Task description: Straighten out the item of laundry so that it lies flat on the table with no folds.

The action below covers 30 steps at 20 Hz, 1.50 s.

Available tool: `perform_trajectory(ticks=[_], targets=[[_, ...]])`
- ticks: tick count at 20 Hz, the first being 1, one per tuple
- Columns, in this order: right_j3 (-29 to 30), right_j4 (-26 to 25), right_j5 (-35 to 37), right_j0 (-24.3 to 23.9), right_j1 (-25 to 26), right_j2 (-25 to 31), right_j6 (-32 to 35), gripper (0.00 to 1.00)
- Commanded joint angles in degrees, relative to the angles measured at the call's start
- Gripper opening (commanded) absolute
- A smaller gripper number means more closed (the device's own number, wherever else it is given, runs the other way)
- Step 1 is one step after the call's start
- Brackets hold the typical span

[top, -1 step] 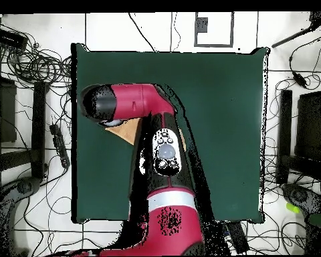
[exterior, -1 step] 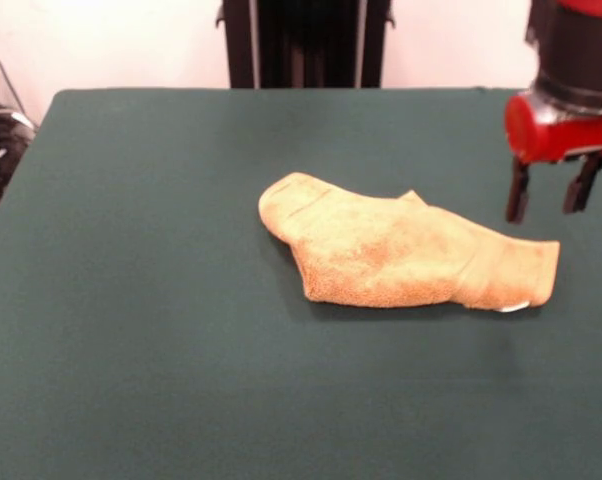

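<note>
Near the middle of the dark green surface (exterior, -1 step: 141,300), slightly toward three o'clock in the front view, lies the golden-orange towel (exterior, -1 step: 396,250), bunched and folded over itself rather than spread flat. Its rounded end points toward nine o'clock; the narrower end, with a ribbed band and a small white tag (exterior, -1 step: 514,307) at its lower corner, points toward three o'clock. A small peak of cloth sticks up along its twelve o'clock edge. At about two o'clock from the towel hangs the gripper (exterior, -1 step: 549,192), under a red and black wrist, its two dark fingers (exterior, -1 step: 518,192) pointing down and set apart with a clear gap between them, holding nothing. The fingertips hover beside the towel's tagged end, apart from the cloth. In the overhead view the red arm (top, -1 step: 160,144) covers most of the towel; only an orange wedge (top, -1 step: 125,129) shows beneath the wrist, toward nine o'clock on the surface (top, -1 step: 217,87).
</note>
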Motion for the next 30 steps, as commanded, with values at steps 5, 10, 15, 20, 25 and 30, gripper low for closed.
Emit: perform_trajectory(ticks=[5, 10, 15, 20, 25, 30], targets=[[9.7, 3.2, -5.3, 4.4, -0.7, -1.2, 16.9, 1.0], [11.6, 2.1, -8.2, 4.8, -1.3, -1.6, 14.6, 1.0], [13.8, 1.2, -12.6, 4.8, -0.6, -1.8, 14.0, 1.0], [15.2, 0.5, -15.4, 4.8, -0.5, -2.1, 12.8, 1.0], [15.9, -0.3, -16.0, 4.9, -0.5, -2.8, 11.3, 1.0], [19.3, 0.0, -20.2, 5.5, -0.8, -3.2, 13.0, 1.0]])
